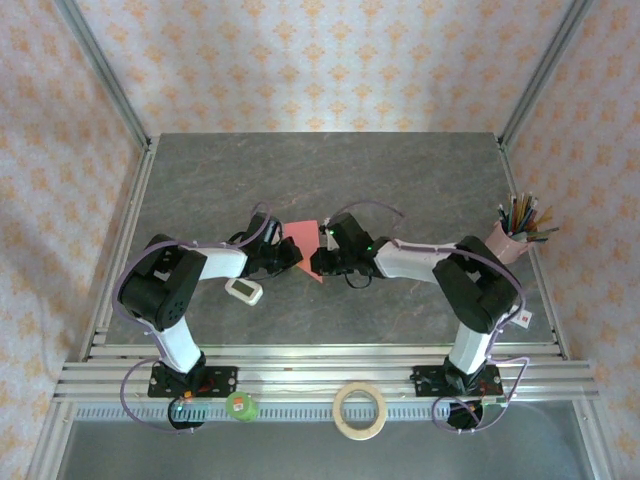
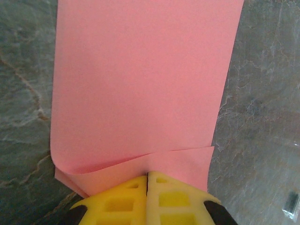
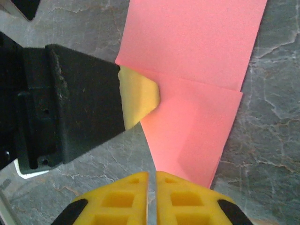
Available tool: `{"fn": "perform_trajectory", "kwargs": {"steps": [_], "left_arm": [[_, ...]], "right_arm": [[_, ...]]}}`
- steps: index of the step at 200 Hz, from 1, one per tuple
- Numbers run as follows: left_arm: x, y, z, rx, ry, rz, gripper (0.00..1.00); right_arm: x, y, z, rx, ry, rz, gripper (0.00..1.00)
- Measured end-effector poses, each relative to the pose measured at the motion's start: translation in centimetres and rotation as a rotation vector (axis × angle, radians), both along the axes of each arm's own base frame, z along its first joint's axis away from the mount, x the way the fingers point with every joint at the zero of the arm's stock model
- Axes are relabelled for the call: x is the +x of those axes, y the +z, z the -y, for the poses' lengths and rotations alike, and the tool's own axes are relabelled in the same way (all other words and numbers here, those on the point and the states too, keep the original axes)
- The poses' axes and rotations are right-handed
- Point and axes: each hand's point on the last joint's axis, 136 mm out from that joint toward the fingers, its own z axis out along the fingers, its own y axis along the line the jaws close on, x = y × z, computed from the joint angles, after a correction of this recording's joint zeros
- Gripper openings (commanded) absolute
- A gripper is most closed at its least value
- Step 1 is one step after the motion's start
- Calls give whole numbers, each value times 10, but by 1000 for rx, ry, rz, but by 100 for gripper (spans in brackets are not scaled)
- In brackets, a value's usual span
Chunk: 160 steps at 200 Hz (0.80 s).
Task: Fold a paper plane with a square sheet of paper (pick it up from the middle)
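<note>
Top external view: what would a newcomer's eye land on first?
The pink-red square sheet of paper, partly folded, lies mid-way across the table where both arms meet. The left claw is shut with its tips at the fold, and the right claw is closing at the sheet's near edge. A cup of pencils stands at the right edge.

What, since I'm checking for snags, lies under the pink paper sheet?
Under the pink-red square paper sheet lies the grey marbled tabletop, visible around it. At one edge a second pink layer peeks out. Anything beneath the middle is covered.
</note>
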Motion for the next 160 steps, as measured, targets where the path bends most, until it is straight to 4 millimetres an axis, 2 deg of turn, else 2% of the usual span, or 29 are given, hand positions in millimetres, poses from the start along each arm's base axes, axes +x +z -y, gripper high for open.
{"fn": "perform_trajectory", "kwargs": {"steps": [37, 125, 160], "left_arm": [[0, 0, 0, -1, -1, 0, 6], [-1, 3, 0, 1, 0, -4, 6], [3, 23, 1, -14, -1, 32, 6]], "right_arm": [[5, -8, -7, -1, -2, -22, 10], [5, -31, -7, -57, 5, -78, 8], [6, -32, -7, -75, 6, -81, 7]]}}
